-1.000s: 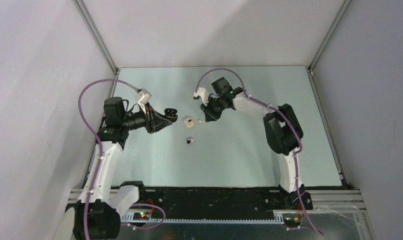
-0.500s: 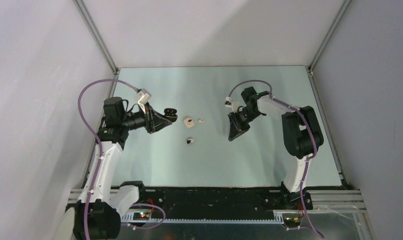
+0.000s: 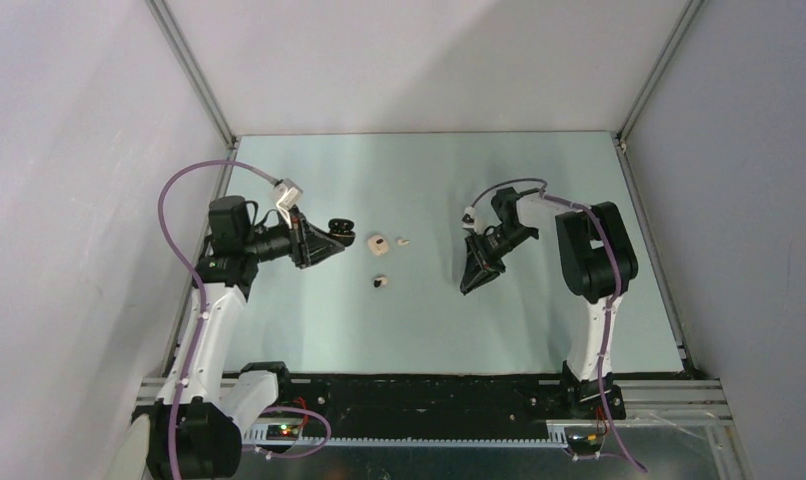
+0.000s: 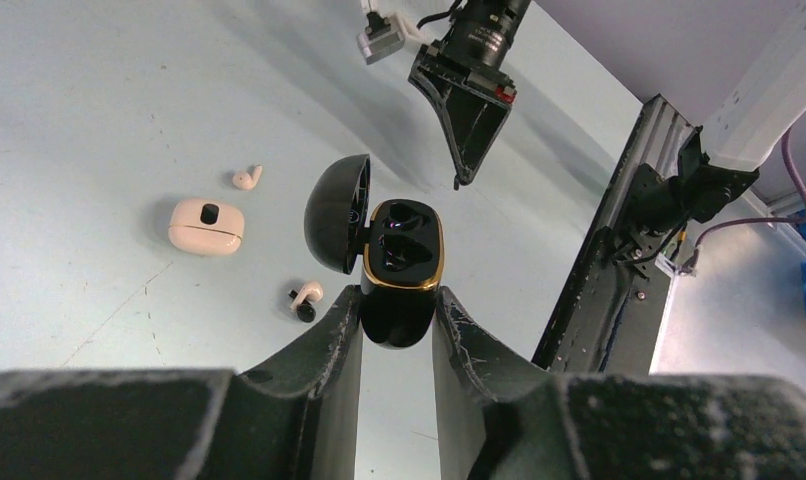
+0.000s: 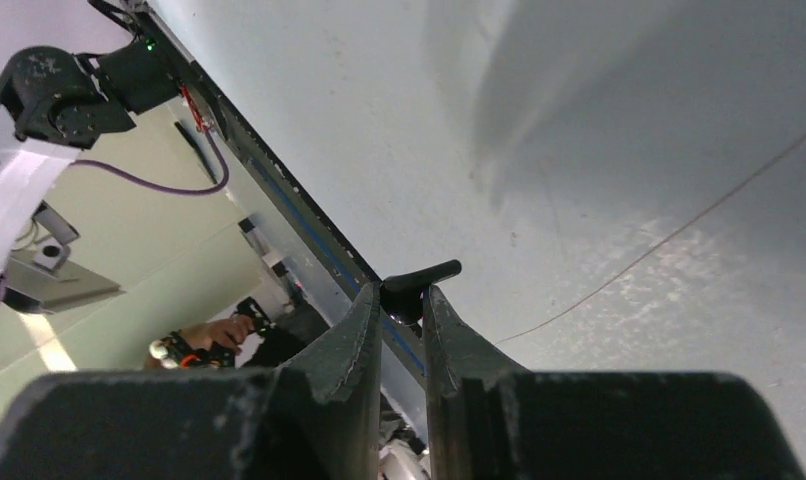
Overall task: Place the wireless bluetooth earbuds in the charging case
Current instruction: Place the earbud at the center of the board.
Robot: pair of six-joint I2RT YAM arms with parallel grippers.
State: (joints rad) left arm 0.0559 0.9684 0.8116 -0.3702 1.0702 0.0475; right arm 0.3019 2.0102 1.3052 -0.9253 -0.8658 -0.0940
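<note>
My left gripper (image 4: 399,300) is shut on an open black charging case (image 4: 403,255) with a gold rim. Its lid (image 4: 336,212) is swung left and both wells are bare. In the top view that case (image 3: 343,226) is held left of centre. My right gripper (image 5: 403,298) is shut on a small black earbud (image 5: 424,273) whose stem sticks out to the right. It hangs right of centre (image 3: 467,288), apart from the case. On the table lie a closed beige case (image 3: 378,243), one pale bud (image 3: 403,241) beside it and a dark-tipped pale bud (image 3: 380,282) nearer me.
The right gripper's fingers (image 4: 461,180) point down at the table to the right of the black case. A black rail (image 4: 619,230) runs along the table's near edge. Metal frame posts (image 3: 194,75) and grey walls close the table in.
My right gripper has swung from beside the beige case to the right and nearer me. The pale bud beside that case now shows. The left arm has not moved.
</note>
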